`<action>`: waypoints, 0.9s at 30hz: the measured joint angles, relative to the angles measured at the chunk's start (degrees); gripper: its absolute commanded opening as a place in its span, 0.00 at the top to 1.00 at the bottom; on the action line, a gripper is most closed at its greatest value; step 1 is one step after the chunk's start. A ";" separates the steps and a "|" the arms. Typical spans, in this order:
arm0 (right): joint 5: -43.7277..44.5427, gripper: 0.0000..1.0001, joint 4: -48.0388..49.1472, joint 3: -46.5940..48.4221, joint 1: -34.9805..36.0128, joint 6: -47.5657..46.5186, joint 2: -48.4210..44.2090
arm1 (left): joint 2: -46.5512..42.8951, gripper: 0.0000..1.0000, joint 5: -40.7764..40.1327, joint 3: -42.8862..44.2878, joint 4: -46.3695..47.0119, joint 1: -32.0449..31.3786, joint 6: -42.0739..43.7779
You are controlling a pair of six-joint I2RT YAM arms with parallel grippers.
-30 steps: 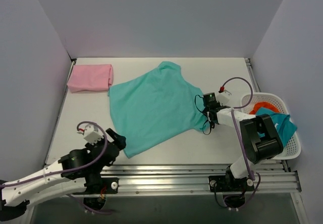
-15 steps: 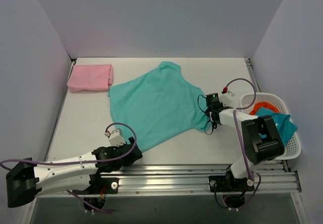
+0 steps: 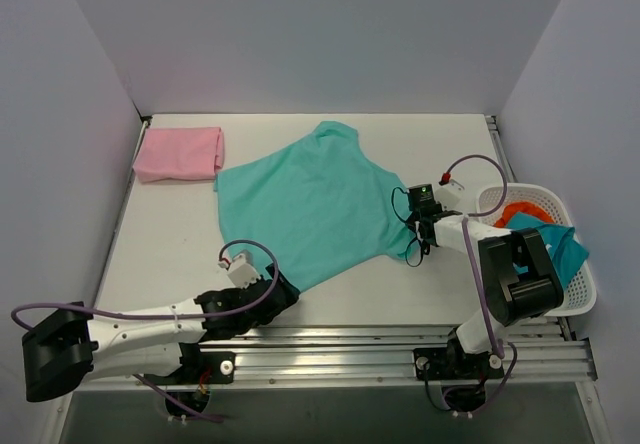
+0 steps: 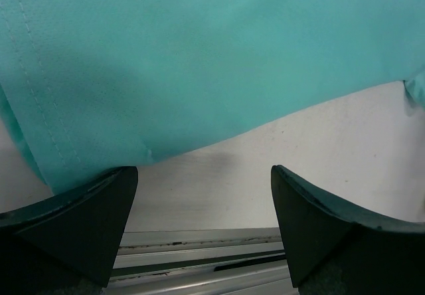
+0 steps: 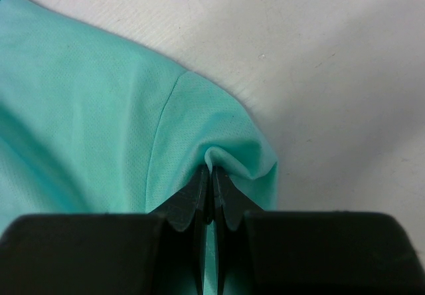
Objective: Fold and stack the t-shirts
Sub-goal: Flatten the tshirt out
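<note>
— Pale grey walls (image 3: 300,34) box in the white table (image 3: 160,234) on three sides, looking from above. Where are the shirts?

— The pink t-shirt (image 3: 180,154) lies folded in the far left corner, I'd guess as the base of the stack. The green t-shirt (image 3: 300,204) is spread flat mid-table, skewed and not yet folded. A white basket (image 3: 585,304) at the right edge holds more cloth, teal and orange.

— And the arms?

— The left tool (image 3: 285,294) sits low at the green shirt's near hem, and the right tool (image 3: 416,214) is at its right sleeve. My guess is they want two edges so the cloth can be pulled straight or folded over.

— The left wrist view?

— The left tool (image 4: 202,175) gapes wide, grasping nothing. The green t-shirt (image 4: 199,56) has its hem just ahead of the fingers, with bare table (image 4: 299,149) between them and a metal rail (image 4: 199,252) below.

— The right wrist?

— The right tool (image 5: 210,174) is clenched on a pinched-up fold at the sleeve edge of the green t-shirt (image 5: 86,109), over scuffed white table (image 5: 332,56).
</note>
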 measured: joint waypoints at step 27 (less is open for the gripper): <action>-1.90 1.00 1.20 -0.07 -0.07 -0.07 -0.09 | 6.71 0.01 -3.63 3.65 -4.59 8.07 -1.97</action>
